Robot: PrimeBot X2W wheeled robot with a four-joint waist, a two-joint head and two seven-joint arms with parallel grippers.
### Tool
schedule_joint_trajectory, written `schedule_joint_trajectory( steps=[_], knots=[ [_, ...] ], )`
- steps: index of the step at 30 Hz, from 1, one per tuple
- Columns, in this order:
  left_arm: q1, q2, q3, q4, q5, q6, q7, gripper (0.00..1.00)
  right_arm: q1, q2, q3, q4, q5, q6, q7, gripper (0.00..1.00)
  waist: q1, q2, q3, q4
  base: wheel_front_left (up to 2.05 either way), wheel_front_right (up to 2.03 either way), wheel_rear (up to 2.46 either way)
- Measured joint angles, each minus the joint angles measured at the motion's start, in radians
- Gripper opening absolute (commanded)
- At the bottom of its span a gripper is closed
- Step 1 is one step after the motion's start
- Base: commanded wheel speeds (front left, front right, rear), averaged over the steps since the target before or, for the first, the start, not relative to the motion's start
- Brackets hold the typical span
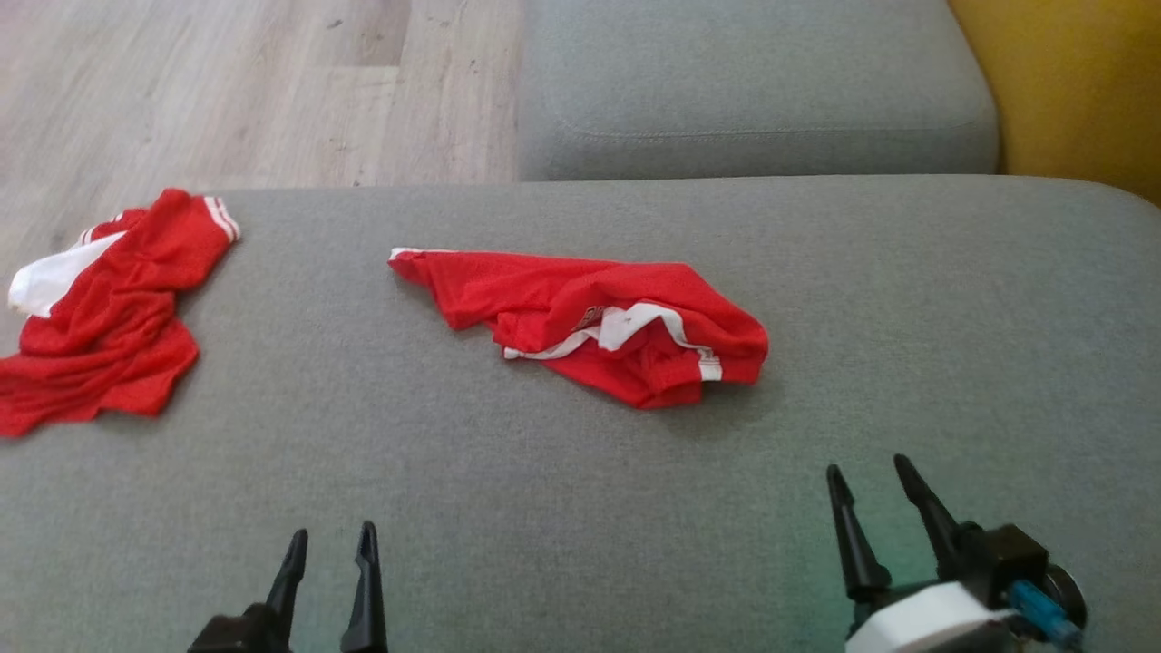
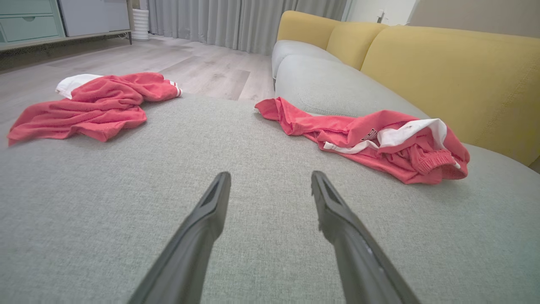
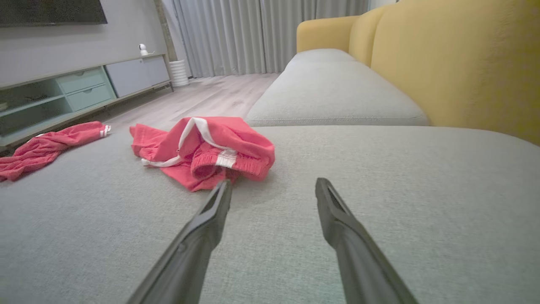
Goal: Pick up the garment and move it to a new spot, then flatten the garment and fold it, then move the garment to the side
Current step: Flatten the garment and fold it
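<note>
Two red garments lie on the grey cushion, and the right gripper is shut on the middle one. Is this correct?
Not quite. The right gripper is open and apart from the middle garment, as the head view shows. The rest is right.

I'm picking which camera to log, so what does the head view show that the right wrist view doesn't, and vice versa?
Head view, not right wrist: the left end effector, open. Right wrist, not head: a cabinet with drawers, grey curtains, a dark screen on the wall. Both: the right end effector, open and empty; the grey seat with the crumpled red garment near its middle and a second red garment at its left edge; wood floor; yellow backrest.
</note>
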Motion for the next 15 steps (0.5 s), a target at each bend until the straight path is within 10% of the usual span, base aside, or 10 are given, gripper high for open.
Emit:
schedule_joint_trajectory(
  steps=[15],
  knots=[
    [-0.062, -0.004, -0.035, -0.009, 0.033, -0.007, 0.010, 1.00, -0.276, -0.001, 0.092, 0.252, 0.119, 0.000, 0.080, 1.00, 0.0001, 0.0000, 0.084, 0.141, 0.00, 0.00, 0.00]
  ],
)
